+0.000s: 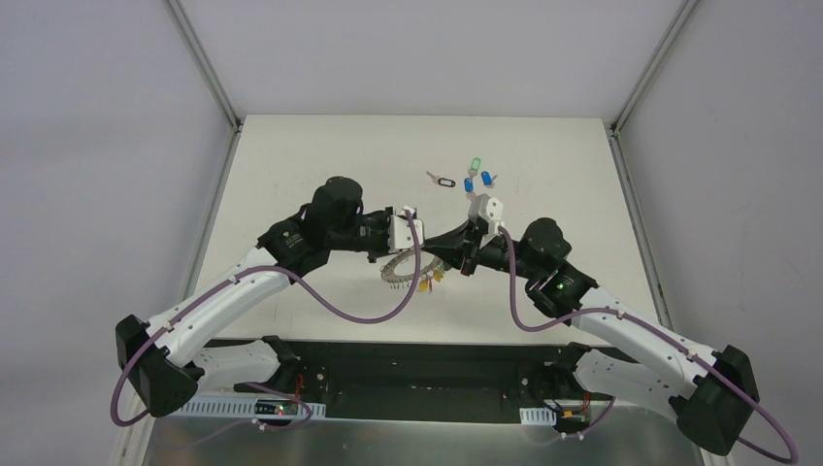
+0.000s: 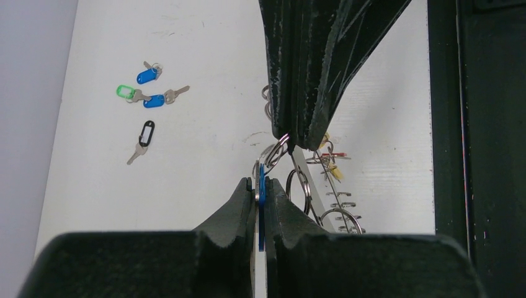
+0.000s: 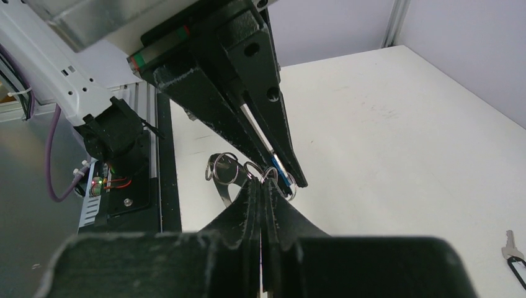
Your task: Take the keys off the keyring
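My left gripper (image 2: 260, 184) is shut on a blue-tagged key (image 2: 261, 197), pinched edge-on between its fingers. My right gripper (image 3: 263, 185) is shut on the keyring (image 3: 224, 190), a flat grey metal ring with several small split rings on it. The two grippers meet tip to tip above the table, the left (image 1: 424, 245) and the right (image 1: 454, 248). The keyring (image 1: 400, 270) hangs below them. Keys with orange and yellow tags (image 2: 332, 164) still hang on it. The blue tag also shows in the right wrist view (image 3: 280, 172) between the left gripper's fingers (image 3: 273, 118).
Several loose keys lie on the table beyond the grippers: a black-tagged one (image 1: 444, 182), a green-tagged one (image 1: 475, 163) and two blue-tagged ones (image 1: 469, 184) (image 1: 486, 179). They also show in the left wrist view, at upper left (image 2: 146, 132). The black base rail (image 1: 408, 364) runs along the near edge.
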Available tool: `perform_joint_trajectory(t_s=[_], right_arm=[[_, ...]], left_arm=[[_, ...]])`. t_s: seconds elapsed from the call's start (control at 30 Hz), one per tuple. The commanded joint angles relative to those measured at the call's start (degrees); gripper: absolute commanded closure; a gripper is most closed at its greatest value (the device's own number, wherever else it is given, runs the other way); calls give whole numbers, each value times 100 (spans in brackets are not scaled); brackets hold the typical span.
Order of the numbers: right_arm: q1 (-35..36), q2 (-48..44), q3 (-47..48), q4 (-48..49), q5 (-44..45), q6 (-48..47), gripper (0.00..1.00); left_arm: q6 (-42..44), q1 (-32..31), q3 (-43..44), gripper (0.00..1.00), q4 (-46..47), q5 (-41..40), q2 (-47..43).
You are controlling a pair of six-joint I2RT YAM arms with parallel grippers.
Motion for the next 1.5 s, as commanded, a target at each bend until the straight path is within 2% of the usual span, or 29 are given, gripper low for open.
perform_joint_trajectory(t_s=[0.0,0.27,0.5,0.7,1.03,1.47], right_arm=[[-14,-193,20,935,98,201,100],[-21,-200,-7,1083,-24,302,100],[-26,110,347,452,-844,608,100],[-26,197,297,314,-947,854,100],[-86,163,270,82,-395,1132,100],[-163,28,241,-121,-272,1227,100]], left_arm=[[58,48,-45,100,216,290,43],[-9,46,7,100,210,171,119],[-127,103,-19,100,390,-60,-13],[-128,128,-112,100,553,-54,-143],[-24,128,-250,100,719,54,-355],[-6,130,-423,100,978,-14,-551]])
